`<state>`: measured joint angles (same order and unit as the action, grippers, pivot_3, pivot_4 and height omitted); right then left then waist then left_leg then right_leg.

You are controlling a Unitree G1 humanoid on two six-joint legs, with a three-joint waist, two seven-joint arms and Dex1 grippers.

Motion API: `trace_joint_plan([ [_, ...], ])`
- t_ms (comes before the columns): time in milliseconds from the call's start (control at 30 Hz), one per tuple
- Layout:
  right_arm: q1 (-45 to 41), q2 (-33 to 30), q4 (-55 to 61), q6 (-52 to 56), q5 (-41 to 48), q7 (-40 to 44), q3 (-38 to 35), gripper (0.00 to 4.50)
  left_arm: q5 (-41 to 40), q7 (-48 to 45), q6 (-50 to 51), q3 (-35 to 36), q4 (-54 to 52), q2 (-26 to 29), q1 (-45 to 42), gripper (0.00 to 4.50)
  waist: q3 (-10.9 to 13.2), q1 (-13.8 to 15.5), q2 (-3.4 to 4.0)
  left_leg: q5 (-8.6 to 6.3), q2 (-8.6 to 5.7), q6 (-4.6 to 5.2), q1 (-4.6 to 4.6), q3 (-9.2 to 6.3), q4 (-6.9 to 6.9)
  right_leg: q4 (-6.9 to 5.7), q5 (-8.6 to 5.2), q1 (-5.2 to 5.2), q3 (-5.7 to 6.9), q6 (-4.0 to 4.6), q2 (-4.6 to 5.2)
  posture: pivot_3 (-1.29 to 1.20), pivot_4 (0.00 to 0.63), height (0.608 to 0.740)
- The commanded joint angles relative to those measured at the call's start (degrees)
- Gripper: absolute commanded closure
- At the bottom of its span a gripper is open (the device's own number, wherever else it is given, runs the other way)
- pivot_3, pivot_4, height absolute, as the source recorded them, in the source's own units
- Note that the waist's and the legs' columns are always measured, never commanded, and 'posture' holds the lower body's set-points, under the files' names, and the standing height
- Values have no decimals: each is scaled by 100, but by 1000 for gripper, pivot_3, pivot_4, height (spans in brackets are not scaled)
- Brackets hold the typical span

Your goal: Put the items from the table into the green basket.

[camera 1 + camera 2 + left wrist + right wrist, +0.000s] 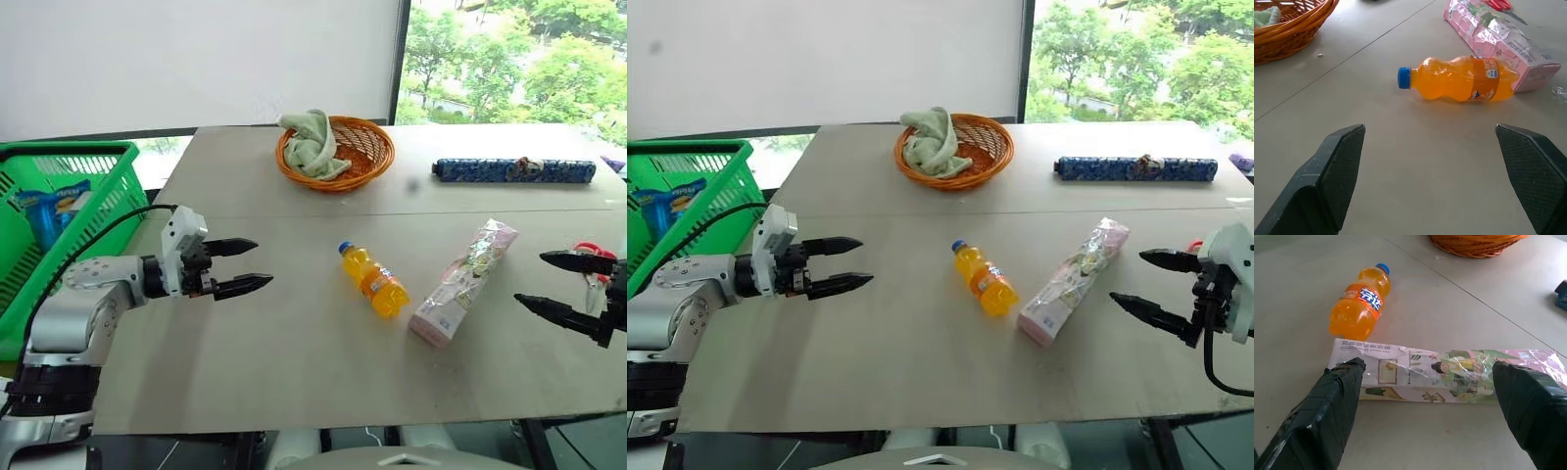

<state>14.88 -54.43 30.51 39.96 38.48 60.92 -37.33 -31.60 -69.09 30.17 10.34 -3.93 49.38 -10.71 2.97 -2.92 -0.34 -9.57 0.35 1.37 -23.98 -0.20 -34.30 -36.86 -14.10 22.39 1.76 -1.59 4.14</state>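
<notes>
A small orange drink bottle with a blue cap lies on its side mid-table. Just to its right lies the long pink-and-silver snack packet, slanting away from me. Both rest on the grey-beige table. My left gripper hovers open to the left of the bottle, fingers pointing at it, nothing between them. At the table's right my right gripper is open too, aimed at the packet and apart from it. The green basket stands beside the table's left edge with a blue packet inside.
A round orange wicker basket holding a pale green cloth sits at the back centre. A long dark blue patterned roll lies at the back right. Red-handled scissors lie by the right gripper. A seam runs across the table.
</notes>
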Motion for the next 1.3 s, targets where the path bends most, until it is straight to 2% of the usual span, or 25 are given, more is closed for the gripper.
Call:
trace_joint_plan([
  [33, -11, -76, 202, -30, 141, 38, -244, 0, -319, 482, 476, -26, -606, -209, -118, 67, 0, 62, 0, 0, 0, 1, 0, 1, 0, 0, 0, 0, 0, 0, -1, -84, 0, 740],
  [133, -90, -19, 361, 35, 386, -24, -198, 0, -1003, 1561, 1749, -51, -1402, -738, -334, 67, 3, 125, -2, 7, 4, 16, 0, 4, -15, 0, -11, -7, 1, -22, -7, -90, 0, 740],
  [267, -203, -88, 505, 114, 743, -1, -241, 0, -1219, 2602, 2820, -119, -1741, -1087, -733, 67, 9, 85, -16, -10, 10, 4, 6, -4, -69, -1, -4, -39, 16, -45, -13, -101, 0, 740],
  [367, -288, -152, 600, 179, 907, -59, -224, 0, -1291, 3184, 3947, -319, -1733, -1055, -1138, 67, 8, 38, -11, -11, 10, 4, 26, -4, -83, -1, 1, -63, 27, -51, -13, -102, 0, 740],
  [433, -304, -201, 632, 173, 893, -72, -198, 0, -1563, 3414, 4937, -247, -1433, -1250, -1533, 67, 8, 33, -11, -11, 9, 4, 26, -1, -87, -1, 1, -63, 29, -52, -11, -104, 0, 740],
  [567, -345, -257, 686, 198, 934, -130, -151, 0, -1498, 4270, 6019, 192, -1157, -2111, -2045, 67, 10, 58, -17, -13, 1, 8, 18, -9, -92, -1, 3, -63, 37, -55, -13, -111, 0, 740],
  [667, -337, -270, 766, 245, 1000, -176, -177, 0, -1848, 5286, 6233, 677, -735, -2875, -2265, 67, 11, 62, -19, -18, -2, 17, 11, -12, -91, 0, 3, -65, 38, -55, -23, -112, 0, 740],
  [733, -314, -298, 804, 263, 1031, -155, -208, 0, -2156, 6147, 6233, 24, -337, -2571, -2503, 67, 18, 60, -30, -18, -2, 22, 10, -14, -89, 0, 3, -64, 31, -55, -32, -116, 0, 740],
  [800, -311, -325, 811, 276, 1056, -143, -229, 0, -2944, 6594, 6233, -456, 271, -2310, -2733, 67, 20, 48, -34, -19, 2, 21, 11, -16, -88, -1, 3, -62, 16, -54, -43, -117, 6, 740],
  [900, -375, -422, 810, 303, 1130, -122, -246, 0, -3947, 7416, 6233, -710, 1523, -2486, -3307, 67, 23, 69, -31, -20, 7, 18, 16, -15, -89, -2, 3, -63, 13, -54, -44, -128, 15, 740],
  [1000, -449, -540, 863, 404, 1330, -97, -386, 0, -4538, 8353, 6233, -657, 2485, -2810, -3781, 67, 33, 83, -44, -21, -3, 18, 14, -13, -97, -2, 3, -63, 18, -56, -12, -145, 20, 740],
  [1200, -562, -799, 934, 560, 1709, 47, -635, 0, -5121, 9463, 6233, -800, 3302, -3168, -4355, 67, 55, 39, -70, -25, -3, 21, 9, -4, -93, -1, 9, -60, 4, -51, -3, -172, 28, 740],
  [1300, -674, -891, 993, 578, 1841, 35, -635, 0, -5058, 9866, 6233, -848, 3545, -3435, -4549, 67, 57, 41, -71, -25, -2, 19, 9, -5, -89, 0, 15, -58, 5, -36, -5, -192, 33, 740],
])
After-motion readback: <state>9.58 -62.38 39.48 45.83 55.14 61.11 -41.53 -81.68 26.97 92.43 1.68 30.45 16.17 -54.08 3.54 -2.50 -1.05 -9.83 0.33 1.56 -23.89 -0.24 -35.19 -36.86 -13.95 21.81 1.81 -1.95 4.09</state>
